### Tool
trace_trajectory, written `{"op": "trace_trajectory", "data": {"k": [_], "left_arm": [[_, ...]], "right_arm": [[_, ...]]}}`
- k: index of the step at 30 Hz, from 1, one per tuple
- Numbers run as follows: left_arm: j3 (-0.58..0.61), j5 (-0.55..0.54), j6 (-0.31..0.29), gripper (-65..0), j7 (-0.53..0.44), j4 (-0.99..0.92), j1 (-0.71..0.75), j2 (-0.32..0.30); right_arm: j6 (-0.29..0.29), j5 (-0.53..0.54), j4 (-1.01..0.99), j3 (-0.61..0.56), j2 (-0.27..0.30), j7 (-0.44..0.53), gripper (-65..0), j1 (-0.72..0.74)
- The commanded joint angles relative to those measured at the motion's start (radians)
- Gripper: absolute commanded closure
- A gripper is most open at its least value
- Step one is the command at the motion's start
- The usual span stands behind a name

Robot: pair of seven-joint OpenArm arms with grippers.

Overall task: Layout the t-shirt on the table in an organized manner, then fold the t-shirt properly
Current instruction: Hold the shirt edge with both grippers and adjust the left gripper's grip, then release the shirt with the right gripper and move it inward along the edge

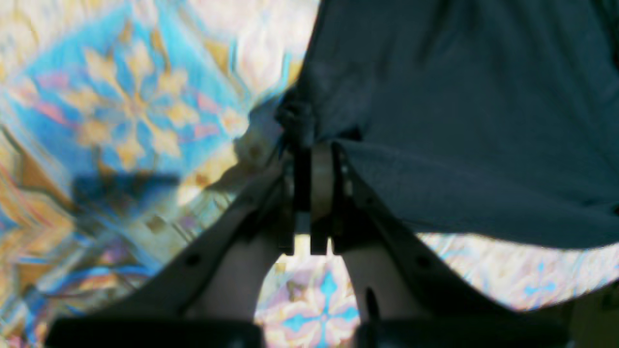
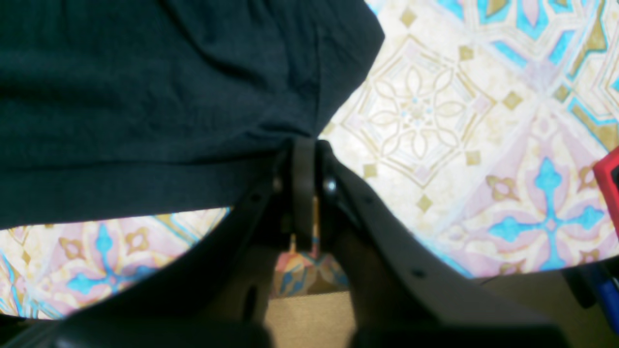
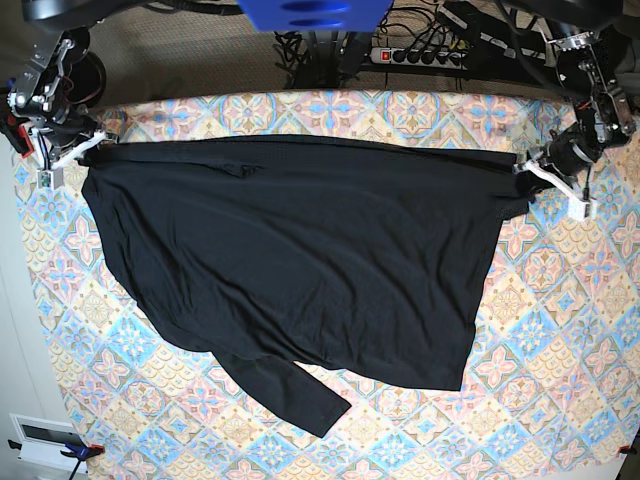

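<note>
The black t-shirt (image 3: 300, 260) is stretched wide across the patterned table (image 3: 560, 330), its upper edge pulled taut between both grippers. One long sleeve trails toward the front. On the right of the base view, my left gripper (image 3: 522, 166) is shut on a bunched corner of the t-shirt (image 1: 459, 121). The left wrist view shows that gripper (image 1: 309, 145) with fabric pinched at its tips above the table (image 1: 121, 96). My right gripper (image 3: 92, 148) is shut on the opposite corner. In the right wrist view its tips (image 2: 303, 145) pinch the t-shirt (image 2: 145, 96) hem over the table (image 2: 435, 121).
A power strip (image 3: 430, 55) with cables lies behind the table's far edge. A white device (image 3: 45, 440) sits off the table's front left corner. A red object (image 2: 610, 179) shows at the right wrist view's right edge.
</note>
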Motion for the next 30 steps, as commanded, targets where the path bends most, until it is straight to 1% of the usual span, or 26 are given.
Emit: {"op": "trace_trajectory", "data": {"k": [1, 5, 8, 10, 12, 16, 20, 23, 27, 29, 30], "left_arm": [[0.016, -0.007, -0.002, -0.2, -0.018, 0.002, -0.023, -0.02], [0.051, 0.041, -0.002, -0.2, -0.018, -0.031, -0.032, -0.018], [0.051, 0.042, -0.002, -0.3, -0.021, -0.033, -0.032, -0.015], [0.051, 0.042, -0.002, -1.2, -0.05, -0.033, -0.032, -0.015], [0.051, 0.042, -0.002, -3.4, -0.068, -0.031, -0.03, -0.015], [0.051, 0.044, -0.001, -8.8, -0.067, -0.033, -0.021, -0.018], [0.051, 0.045, -0.001, -16.1, -0.067, -0.03, 0.007, -0.021], [0.051, 0.044, -0.001, -20.6, -0.067, -0.03, 0.011, -0.018], [0.051, 0.042, -0.001, -24.1, -0.067, -0.03, 0.025, -0.018], [0.051, 0.041, -0.001, -24.6, -0.067, -0.03, 0.025, -0.017], [0.051, 0.041, -0.001, -24.6, -0.067, -0.031, 0.025, -0.017]], "right_arm": [[-0.001, 0.005, 0.015, 0.008, 0.022, 0.016, 0.0, 0.005], [-0.001, 0.005, 0.015, 0.008, 0.022, 0.016, 0.0, 0.005], [-0.001, 0.005, 0.015, 0.008, 0.022, 0.016, 0.0, 0.005], [-0.001, 0.005, 0.015, 0.008, 0.022, 0.016, 0.0, 0.005], [-0.001, 0.005, 0.015, 0.008, 0.022, 0.016, 0.0, 0.005], [-0.001, 0.005, 0.016, 0.008, 0.022, 0.016, 0.0, 0.005], [-0.001, 0.005, 0.024, 0.008, 0.022, 0.014, -0.2, 0.0], [-0.003, 0.005, 0.024, 0.006, 0.022, 0.012, -6.1, -0.001], [-0.003, 0.005, 0.025, 0.006, 0.022, 0.012, -18.2, -0.003], [-0.003, 0.005, 0.031, 0.006, 0.022, 0.012, -21.1, -0.003], [-0.003, 0.005, 0.045, 0.006, 0.022, 0.012, -21.2, -0.003]]}}
